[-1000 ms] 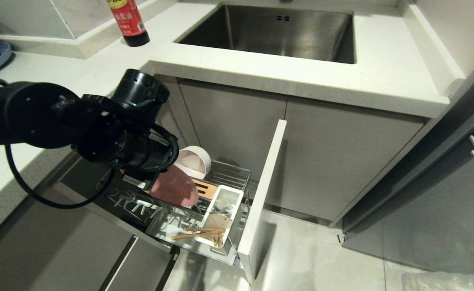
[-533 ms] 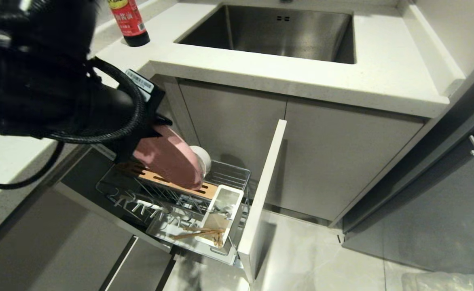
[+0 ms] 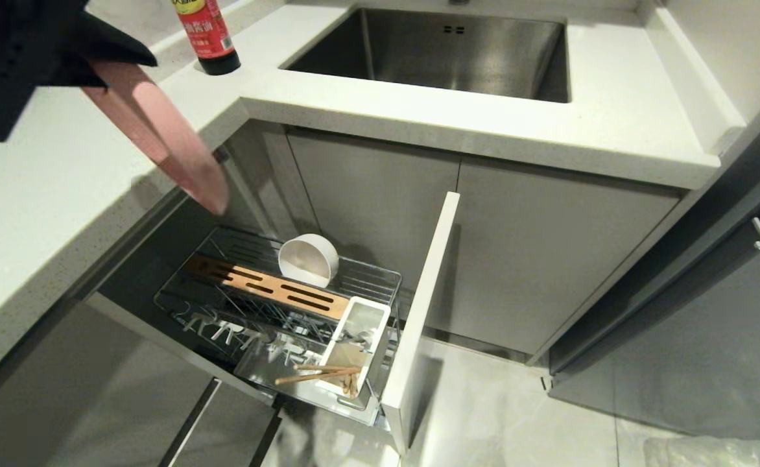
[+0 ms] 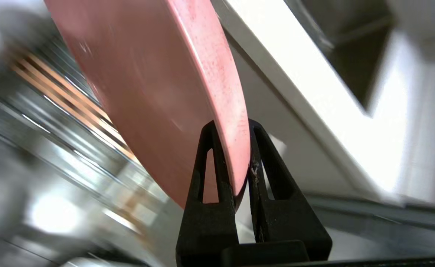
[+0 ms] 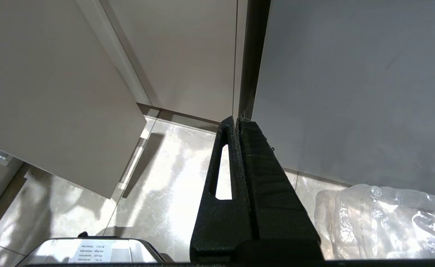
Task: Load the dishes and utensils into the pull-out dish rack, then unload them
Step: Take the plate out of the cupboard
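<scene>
Salmon-pink round plate (image 4: 165,96) hangs on edge above the chrome wire pull-out dish rack (image 3: 276,311), its rim pinched between the left gripper's (image 4: 236,148) black fingers (image 4: 210,178). Inside that rack a cream-white bowl (image 3: 307,259) leans; wooden chopsticks (image 3: 318,373) lie at its front. The right gripper (image 5: 236,122) hangs parked over the floor, fingers pressed together.

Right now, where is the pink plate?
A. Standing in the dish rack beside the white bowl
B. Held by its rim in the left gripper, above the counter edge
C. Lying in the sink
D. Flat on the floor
B: the left gripper is shut on the rim of the pink plate, which hangs tilted over the counter edge, clear of the dish rack where only the white bowl stands.
</scene>
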`<state>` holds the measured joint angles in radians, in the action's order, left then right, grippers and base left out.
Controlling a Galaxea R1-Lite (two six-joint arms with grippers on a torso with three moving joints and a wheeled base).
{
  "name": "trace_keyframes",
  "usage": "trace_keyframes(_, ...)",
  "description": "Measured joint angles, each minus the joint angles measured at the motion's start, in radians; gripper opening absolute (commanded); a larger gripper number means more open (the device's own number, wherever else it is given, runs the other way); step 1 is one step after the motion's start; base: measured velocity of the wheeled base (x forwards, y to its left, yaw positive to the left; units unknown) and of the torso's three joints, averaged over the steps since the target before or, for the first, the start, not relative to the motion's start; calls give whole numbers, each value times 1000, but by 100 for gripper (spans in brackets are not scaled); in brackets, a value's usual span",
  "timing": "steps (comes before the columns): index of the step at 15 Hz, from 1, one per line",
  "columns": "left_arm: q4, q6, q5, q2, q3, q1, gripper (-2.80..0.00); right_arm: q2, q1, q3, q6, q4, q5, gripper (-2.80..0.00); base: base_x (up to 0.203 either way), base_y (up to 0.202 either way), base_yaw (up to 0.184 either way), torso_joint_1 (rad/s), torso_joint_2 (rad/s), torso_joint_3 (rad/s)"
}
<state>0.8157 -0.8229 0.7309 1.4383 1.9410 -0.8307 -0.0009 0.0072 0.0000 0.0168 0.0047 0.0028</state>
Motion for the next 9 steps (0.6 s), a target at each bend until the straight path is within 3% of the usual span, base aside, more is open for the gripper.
trace_keyframes(3, 12, 214, 149, -23, 12, 62, -280, 0, 0, 0, 0, 0, 0, -280, 0, 0, 0, 0, 0, 0)
trace_keyframes(5, 30, 289, 165, -31, 12, 156, -280, 0, 0, 0, 0, 0, 0, -280, 0, 0, 0, 0, 0, 0)
trace_keyframes(9, 58, 442, 166, -38, 14, 430, -280, 0, 0, 0, 0, 0, 0, -280, 0, 0, 0, 0, 0, 0)
